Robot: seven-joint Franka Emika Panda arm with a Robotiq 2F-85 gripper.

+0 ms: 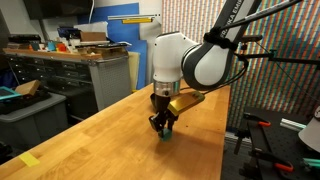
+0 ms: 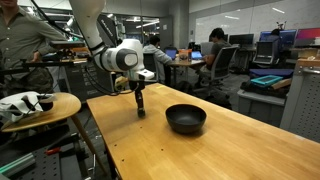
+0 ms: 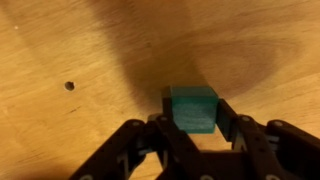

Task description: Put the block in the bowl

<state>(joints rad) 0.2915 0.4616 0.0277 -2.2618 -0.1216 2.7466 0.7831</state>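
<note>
Pinching the block (image 3: pixel 192 108) in the hand (image 3: pixel 193 126), low over the tabletop (image 1: pixel 100 140) and well apart from the bowl (image 2: pixel 186 119).

Pressing two dark fingers (image 3: pixel 229 126) against opposite sides of the small green cube in the wrist view, showing its near face between them and throwing a broad shadow across the pale wood, off to one side of a small dark spot (image 3: pixel 69 85) in the grain. Pointing straight down from the white arm (image 1: pixel 180 58) in both exterior views, with the block (image 1: pixel 167 133) peeking out green at the fingertips in an exterior view. Leaving contact between cube and wood impossible to judge. Leaving the round, shallow, glossy black bowl standing upright on the same tabletop in an exterior view, with bare wood between it and the hand (image 2: pixel 140 110).
</note>
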